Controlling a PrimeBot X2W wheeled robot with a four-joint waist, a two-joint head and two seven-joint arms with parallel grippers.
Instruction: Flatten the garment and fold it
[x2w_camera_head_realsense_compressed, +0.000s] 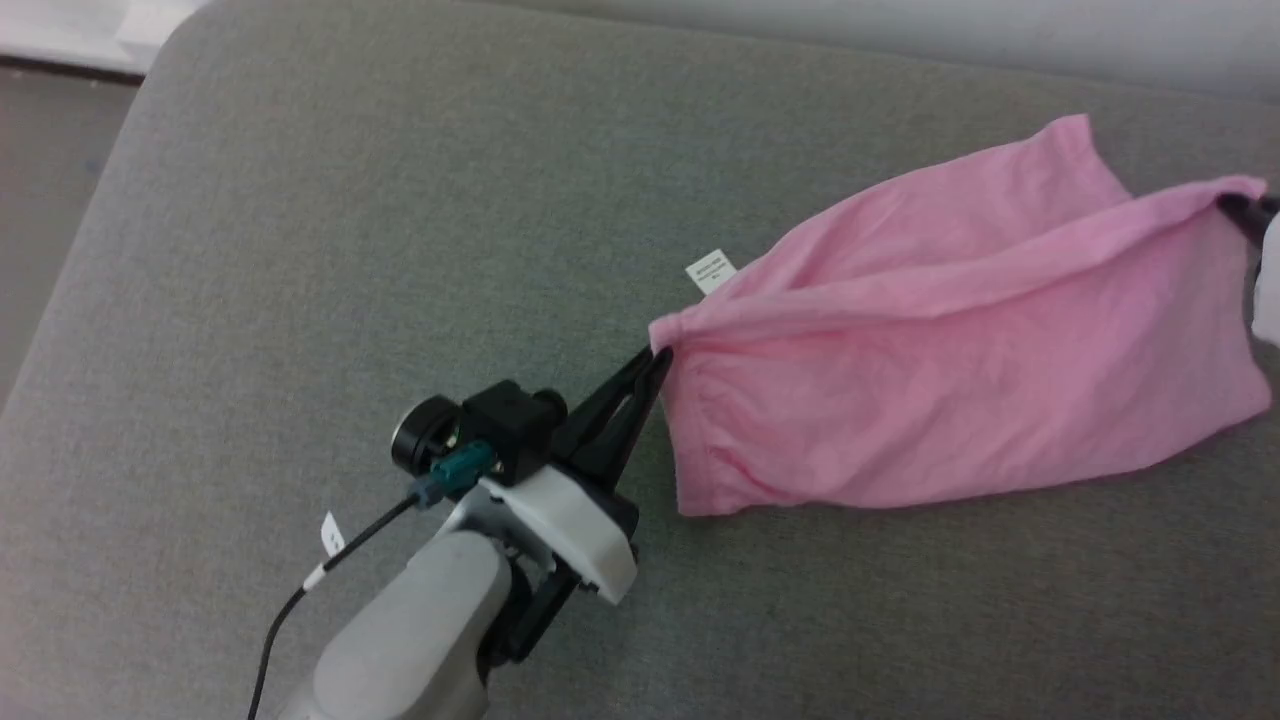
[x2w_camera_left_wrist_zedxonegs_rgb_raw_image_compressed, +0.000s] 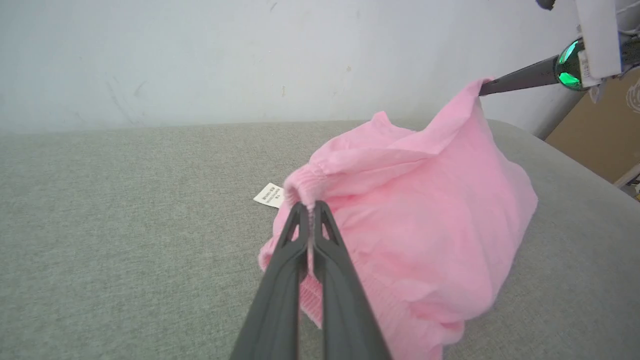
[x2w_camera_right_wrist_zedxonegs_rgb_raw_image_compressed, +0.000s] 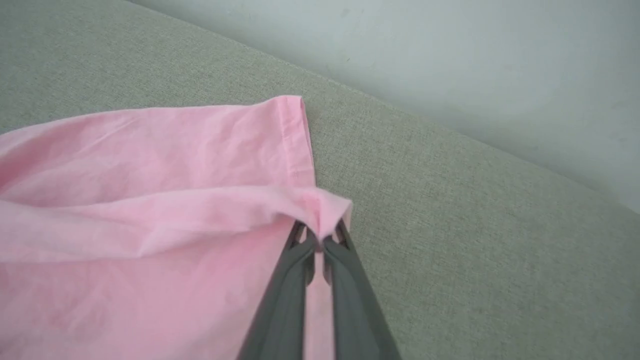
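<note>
The left pincer (x2w_camera_head_realsense_compressed: 660, 362) is clenched on the gathered waistband of the pink shorts (x2w_camera_head_realsense_compressed: 950, 380), and the right pincer (x2w_camera_head_realsense_compressed: 1238, 208) pinches their far corner. The shorts hang stretched between the two, sagging onto the grey upholstered surface (x2w_camera_head_realsense_compressed: 300, 250). This looks like the flattening step; the next move calls for lowering both ends evenly, taut.

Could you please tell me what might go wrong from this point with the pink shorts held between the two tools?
1. The left tool pinches only a small nub of the waistband, and the right tool only a hem corner; pulling tighter could slip either free.
2. The shorts sag in loose folds onto the grey cushion, so lowering them now would likely trap creases.
</note>
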